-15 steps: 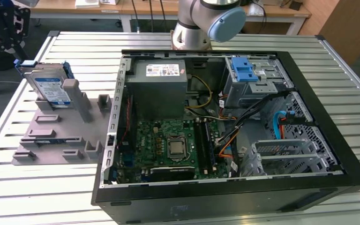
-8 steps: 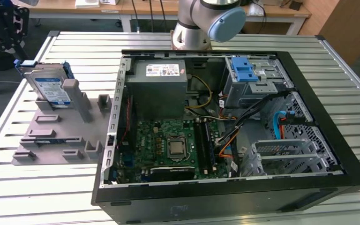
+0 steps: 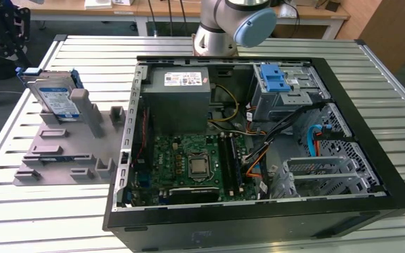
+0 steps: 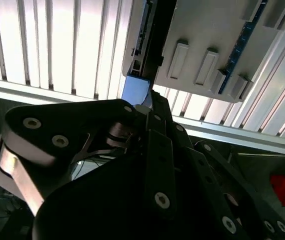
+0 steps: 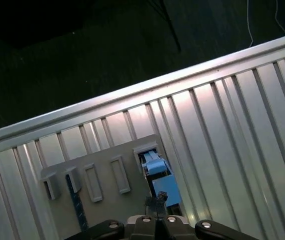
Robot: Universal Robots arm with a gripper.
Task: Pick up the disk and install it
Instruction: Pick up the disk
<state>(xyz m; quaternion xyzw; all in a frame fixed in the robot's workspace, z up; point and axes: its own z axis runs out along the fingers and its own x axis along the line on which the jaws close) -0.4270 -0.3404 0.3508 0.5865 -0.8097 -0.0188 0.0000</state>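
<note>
The disk [image 3: 53, 97] is a silver drive with a blue-and-white label in a blue bracket. It stands upright on its edge in a slot of the grey holder [image 3: 65, 153], at the exterior view's left. In both wrist views my gripper [image 5: 155, 202] hangs above the disk's blue bracket end [image 5: 163, 186], looking down its thin edge. The dark fingers [image 4: 150, 107] come together just short of the blue bracket [image 4: 135, 90]. Nothing shows between them. The disk's edge [image 4: 141, 40] runs away from the fingers along the holder.
An open computer case [image 3: 259, 142] fills the middle and right of the slatted metal table [image 3: 40, 211]. It holds a green motherboard [image 3: 192, 163], a grey power supply [image 3: 177, 92] and a blue-latched drive bay [image 3: 276, 81]. The arm's base [image 3: 217, 37] stands behind the case. A dark floor lies past the table edge [image 5: 132, 95].
</note>
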